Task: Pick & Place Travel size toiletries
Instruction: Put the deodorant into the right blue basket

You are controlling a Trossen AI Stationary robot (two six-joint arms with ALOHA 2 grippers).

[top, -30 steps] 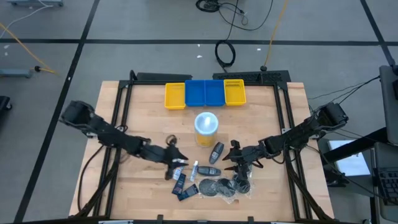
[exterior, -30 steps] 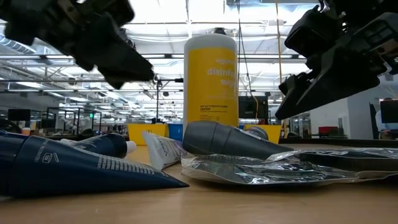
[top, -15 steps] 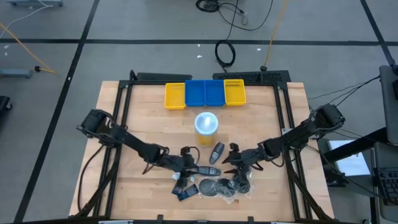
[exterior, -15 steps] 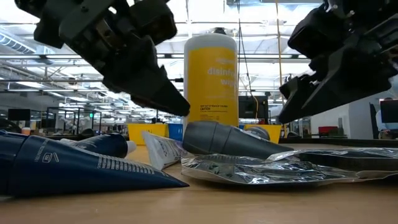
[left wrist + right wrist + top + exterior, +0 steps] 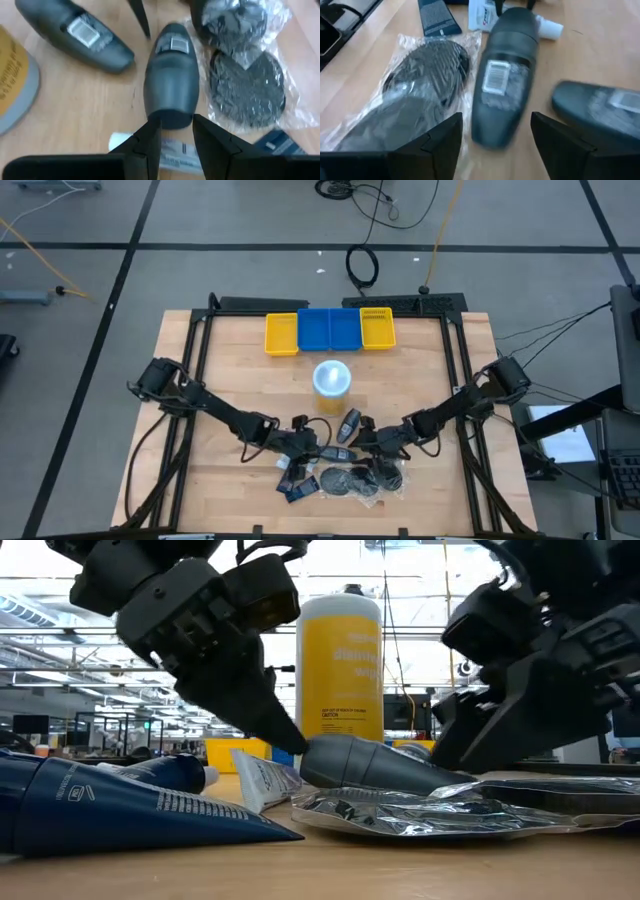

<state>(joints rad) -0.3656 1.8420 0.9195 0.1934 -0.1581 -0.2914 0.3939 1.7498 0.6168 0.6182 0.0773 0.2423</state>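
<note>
Picking step in hand, to judge by the poses, with nothing lifted yet. Near the middle of the bench's front edge, a heap of travel size toiletries (image 5: 340, 475): navy sachets (image 5: 435, 17), a white tube (image 5: 485, 12), round dark packets (image 5: 247, 80) in clear wrap, and two dark grey mini bottles lying flat. Closing in on the nearer bottle (image 5: 170, 75) from opposite ends: left gripper (image 5: 176, 142), low over the wood, fingers parted only a little and set right at the bottle's blunt end, not clamped on it; right gripper (image 5: 495, 145), fingers spread wide, just short of the same bottle's other end. Second bottle (image 5: 75, 32) beside the first, a little toward the tall yellow bottle (image 5: 331, 380) at mid-bench. Seen level across the bench, both claws down at the bottle's height, left tip touching or nearly touching it; cannot tell which. Yellow and blue bins (image 5: 330, 330) in a row at the rear edge, well apart from the heap. Next, most likely: one claw only to straddle the bottle across its width, squeeze, lift clear of the crinkled wrap, then carry rearward to a bin. Worth guarding against: both arms crowding one item, and a smooth rounded body slipping or rolling from a shallow end grip.
</note>
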